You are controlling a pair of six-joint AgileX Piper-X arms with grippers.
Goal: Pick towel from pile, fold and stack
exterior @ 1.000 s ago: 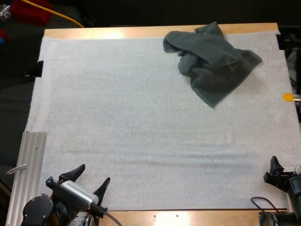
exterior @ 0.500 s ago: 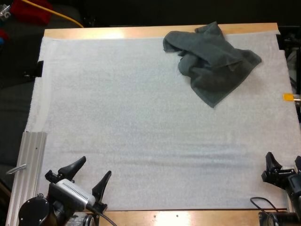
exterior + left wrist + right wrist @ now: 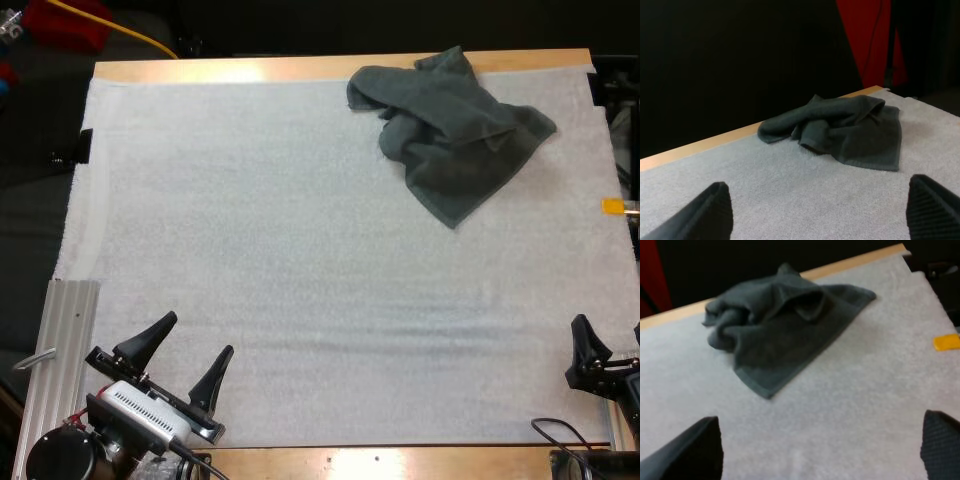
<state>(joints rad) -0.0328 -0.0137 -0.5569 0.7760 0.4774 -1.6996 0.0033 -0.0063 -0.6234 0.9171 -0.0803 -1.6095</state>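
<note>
While our left pincer [image 3: 199, 333] sits at the near left corner of the white mat [image 3: 250, 250], fingers spread wide with nothing between them, the crumpled dark grey-green towel [image 3: 450, 130] lies at the mat's far right, close to the far edge of the wooden surface [image 3: 200, 70]. We see it diagonally across the mat, well apart from that pincer. Our right pincer [image 3: 608, 335], at the near right edge, is likewise spread and empty, with the towel ahead of it, also well apart.
</note>
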